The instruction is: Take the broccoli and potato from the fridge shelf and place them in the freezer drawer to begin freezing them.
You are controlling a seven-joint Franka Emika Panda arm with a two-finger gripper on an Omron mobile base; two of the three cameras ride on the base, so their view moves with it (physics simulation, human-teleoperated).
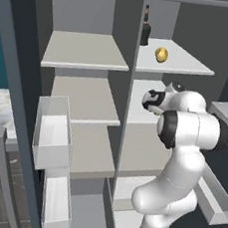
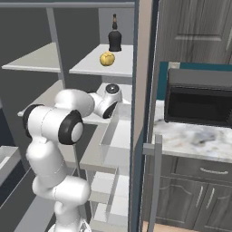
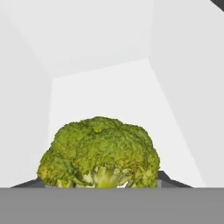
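Since the broccoli (image 3: 99, 153) fills the hand view at 6 o'clock, finger state cannot be told; it appears light, lumpy and crushable, best gripped across the crown.

1 broccoli (image 3: 99, 153), 1 potato (image 1: 161, 55), 1 dark bottle (image 1: 145, 29), 1 microwave (image 2: 199, 102), and 2 pale door bins (image 1: 54, 131) stacked on the open fridge door.

Both base views look forward and down from behind the arm, left and right, sharing the potato (image 1: 161, 55) shelf. The hand view sits close above the broccoli (image 3: 99, 153).
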